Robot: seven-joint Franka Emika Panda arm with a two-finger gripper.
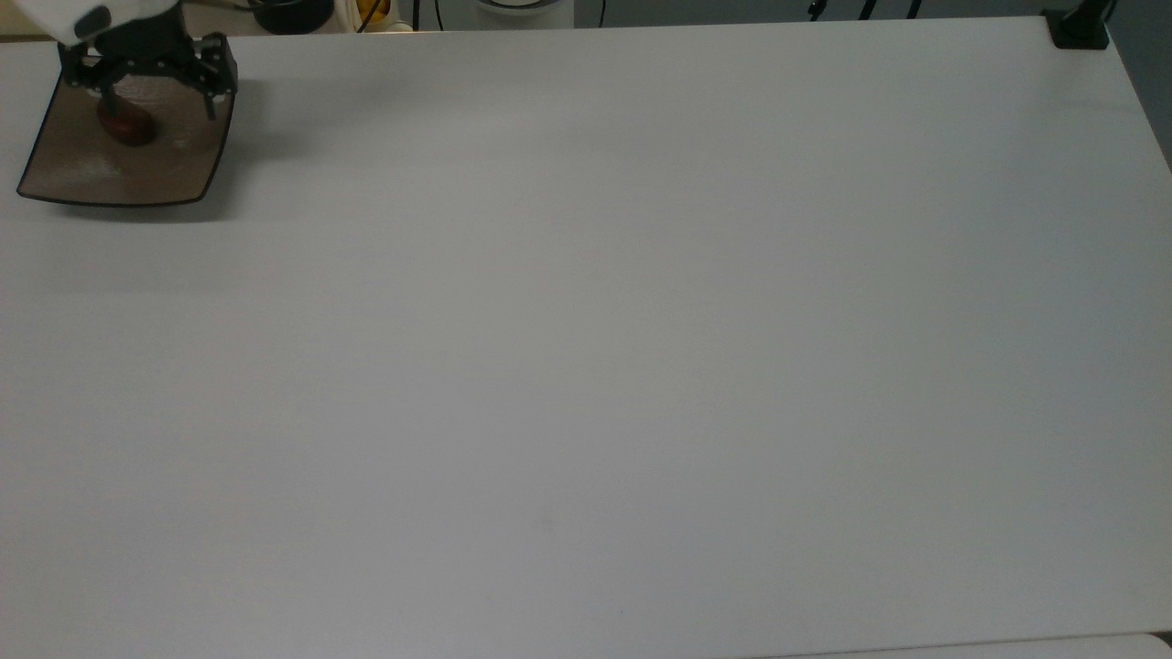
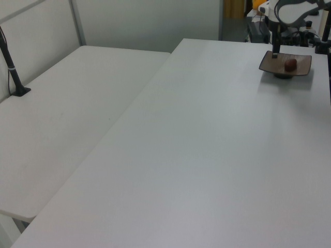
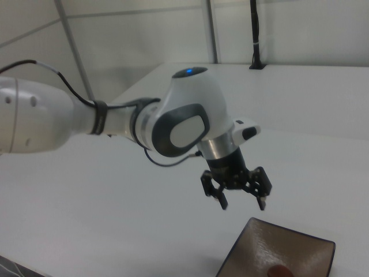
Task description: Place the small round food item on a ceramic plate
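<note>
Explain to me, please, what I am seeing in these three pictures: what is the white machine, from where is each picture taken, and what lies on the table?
The white machine is a robot arm. At its end sits a black gripper, a two-finger claw for picking things up. Here it is open, holds nothing, and hangs above the plate.

The top view looks down on a large white table. The left view looks along that table from one end, with the plate far away. The right view is close to the arm and shows it from the side.

On the table stands a square, glossy brown ceramic plate, in the top view's upper left corner. On the plate lies the small round food item, a dark reddish lump.
</note>
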